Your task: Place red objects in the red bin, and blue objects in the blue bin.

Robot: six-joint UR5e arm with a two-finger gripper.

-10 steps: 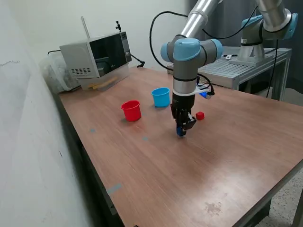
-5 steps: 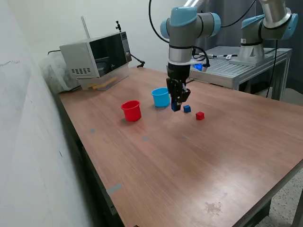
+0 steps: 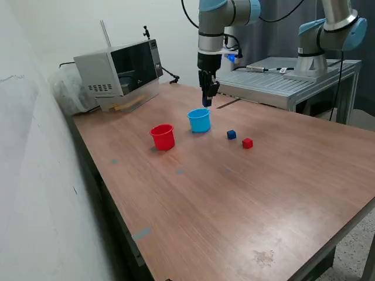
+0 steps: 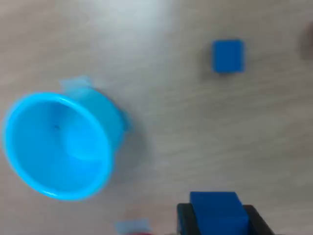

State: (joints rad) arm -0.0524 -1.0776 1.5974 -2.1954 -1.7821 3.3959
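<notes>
Lifted since the earlier frame, the tool (image 3: 206, 100) hangs higher than the light blue cup (image 4: 58, 146) and off to its side, pinching a blue cube (image 4: 215, 212); the cup looks empty.

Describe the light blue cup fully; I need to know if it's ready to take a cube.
The light blue cup is a small round tapered cup, plastic by its look, with a rimmed top. It stands upright and open on the wooden table, on the exterior view's right of the red cup and apart from it. In the wrist view its inside looks empty. Nothing touches it; the gripper, shut on a blue cube, hangs off to its side, higher than its rim.
</notes>
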